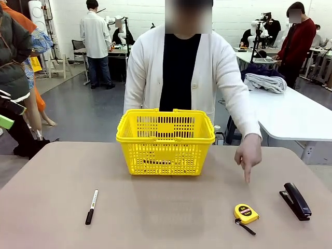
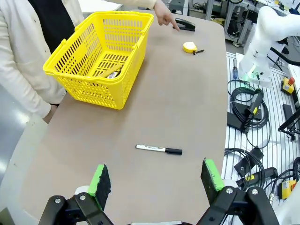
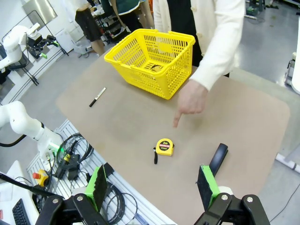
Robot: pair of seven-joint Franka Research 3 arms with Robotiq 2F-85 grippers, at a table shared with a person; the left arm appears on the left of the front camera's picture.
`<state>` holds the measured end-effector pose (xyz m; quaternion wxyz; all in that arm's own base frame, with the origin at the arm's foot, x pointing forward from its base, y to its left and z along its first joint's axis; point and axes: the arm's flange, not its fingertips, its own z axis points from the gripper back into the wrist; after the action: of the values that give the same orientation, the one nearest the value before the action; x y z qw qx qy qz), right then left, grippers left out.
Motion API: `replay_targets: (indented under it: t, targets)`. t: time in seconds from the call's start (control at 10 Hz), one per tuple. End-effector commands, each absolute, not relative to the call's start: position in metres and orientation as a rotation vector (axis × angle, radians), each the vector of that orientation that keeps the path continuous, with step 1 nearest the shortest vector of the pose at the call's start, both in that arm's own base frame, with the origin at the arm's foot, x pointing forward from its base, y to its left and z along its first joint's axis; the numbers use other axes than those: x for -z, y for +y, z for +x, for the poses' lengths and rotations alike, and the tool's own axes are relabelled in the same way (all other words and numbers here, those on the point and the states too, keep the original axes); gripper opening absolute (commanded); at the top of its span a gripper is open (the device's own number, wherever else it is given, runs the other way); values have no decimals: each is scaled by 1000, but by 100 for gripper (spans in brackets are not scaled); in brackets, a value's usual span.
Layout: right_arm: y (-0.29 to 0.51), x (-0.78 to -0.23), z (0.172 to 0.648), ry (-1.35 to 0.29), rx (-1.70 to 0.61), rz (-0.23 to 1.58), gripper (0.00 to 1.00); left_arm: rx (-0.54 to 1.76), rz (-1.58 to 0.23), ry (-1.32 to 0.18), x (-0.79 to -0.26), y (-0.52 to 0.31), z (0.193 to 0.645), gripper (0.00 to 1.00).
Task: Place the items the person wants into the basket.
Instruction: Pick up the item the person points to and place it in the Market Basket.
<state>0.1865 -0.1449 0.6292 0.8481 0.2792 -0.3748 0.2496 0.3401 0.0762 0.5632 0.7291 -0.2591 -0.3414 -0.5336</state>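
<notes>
Two jaws gaped empty on the right gripper (image 3: 153,183); you needed them straddling the tape measure (image 3: 164,146) the hand (image 3: 193,97) indicated.

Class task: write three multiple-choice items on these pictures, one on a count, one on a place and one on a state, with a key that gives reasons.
1. How many loose things lie on the table outside the basket?
A one
B three
C five

2. Where is the tape measure?
A in the basket
B on the table, beside the stapler
C in the person's grasp

3. What is the person's hand doing?
A lying flat on the table
B gripping the basket's rim
C pointing a finger down toward the tape measure

Key:
1 B: the marker, tape measure and stapler lie there.
2 B: in the front view it sits just left of the stapler.
3 C: one finger stretches down above the table near it.
</notes>
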Motion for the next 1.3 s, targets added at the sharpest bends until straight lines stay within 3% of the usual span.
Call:
replay_targets:
  t: [0.0,0.5,0.8,1.2]
  targets:
    - [-143,-627,187,-787,-528,589,100,1183,-581,-768,-564,77,340,100]
    - [-145,-629,187,-790,-526,589,100,1183,-581,-768,-564,77,340,100]
    - [-60,-626,226,-619,-678,257,100,1183,-581,-768,-564,77,340,100]
    - [35,-543,259,-399,-876,-10,100,1183,-581,-768,-564,77,340,100]
